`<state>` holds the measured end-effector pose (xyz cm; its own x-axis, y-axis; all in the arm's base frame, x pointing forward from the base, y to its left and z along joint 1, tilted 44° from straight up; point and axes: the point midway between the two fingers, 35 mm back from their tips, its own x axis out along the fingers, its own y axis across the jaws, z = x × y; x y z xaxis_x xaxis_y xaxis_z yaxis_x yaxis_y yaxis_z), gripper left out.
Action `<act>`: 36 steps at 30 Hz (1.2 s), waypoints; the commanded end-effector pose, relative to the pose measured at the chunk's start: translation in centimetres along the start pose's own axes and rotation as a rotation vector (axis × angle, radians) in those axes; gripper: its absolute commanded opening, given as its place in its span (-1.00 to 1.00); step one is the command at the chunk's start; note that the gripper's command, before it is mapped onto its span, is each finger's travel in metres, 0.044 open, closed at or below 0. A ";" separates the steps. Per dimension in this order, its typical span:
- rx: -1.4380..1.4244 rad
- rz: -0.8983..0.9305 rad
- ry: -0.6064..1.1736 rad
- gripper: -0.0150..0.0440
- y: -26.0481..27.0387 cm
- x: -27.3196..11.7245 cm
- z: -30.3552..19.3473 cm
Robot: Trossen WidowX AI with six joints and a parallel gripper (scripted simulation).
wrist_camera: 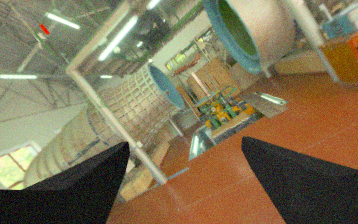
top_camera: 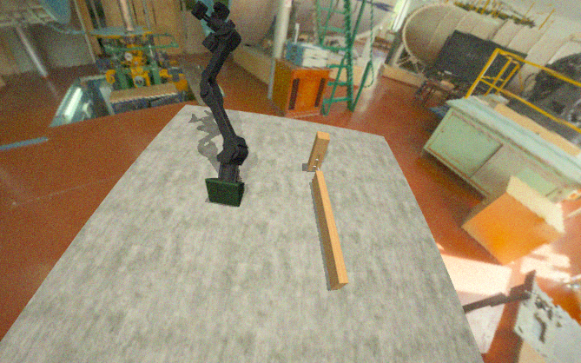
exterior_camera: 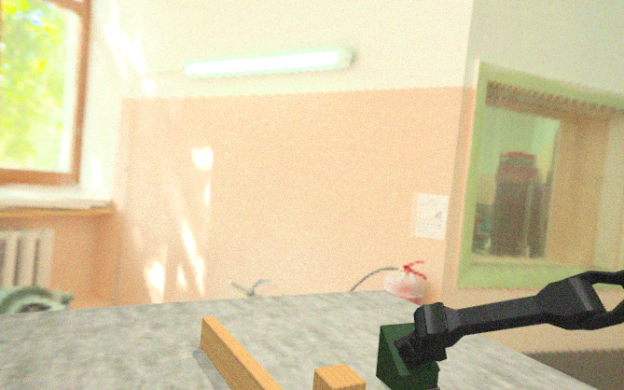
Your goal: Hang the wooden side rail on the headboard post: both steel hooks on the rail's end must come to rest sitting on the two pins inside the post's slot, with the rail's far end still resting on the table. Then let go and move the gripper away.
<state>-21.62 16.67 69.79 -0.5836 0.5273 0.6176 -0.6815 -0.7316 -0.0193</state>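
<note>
The wooden side rail point(top_camera: 329, 229) point(exterior_camera: 236, 355) lies lengthwise along the table, its far end on the table top. Its other end is close to the foot of the upright headboard post point(top_camera: 320, 150) point(exterior_camera: 339, 378). Small bright steel parts show between rail end and post in the top view; whether the hooks sit on the pins cannot be told. In the exterior view this end of the rail and the post's lower part are cut off by the frame. My gripper point(top_camera: 209, 10) point(wrist_camera: 186, 145) is open and empty, raised high and well away from rail and post.
The arm's dark green base block point(top_camera: 224, 192) point(exterior_camera: 396, 358) stands on the grey table point(top_camera: 170, 270) point(exterior_camera: 110, 339), to the left of the rail and post in the top view. The table's back edge lies behind the post. The wrist view shows only the room beyond the table.
</note>
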 end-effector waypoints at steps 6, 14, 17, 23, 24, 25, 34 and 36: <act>0.016 -0.089 -0.205 1.00 -1.9 -2.7 5.7; 0.078 -0.248 -0.564 1.00 -5.4 -10.2 14.4; 0.113 -0.306 -0.695 1.00 -6.6 -13.7 17.0; 0.170 -0.400 -0.932 1.00 -8.6 -20.9 20.5; 0.188 -0.419 -0.974 1.00 -9.1 -22.3 21.0; 0.206 -0.438 -1.015 1.00 -9.5 -23.7 21.4; 0.358 -0.609 -1.374 1.00 -12.5 -36.8 22.3; 0.384 -0.643 -1.439 1.00 -12.9 -39.3 21.9</act>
<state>16.67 -2.40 66.35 0.6662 0.1435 0.7319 -0.4357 -0.7215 0.5381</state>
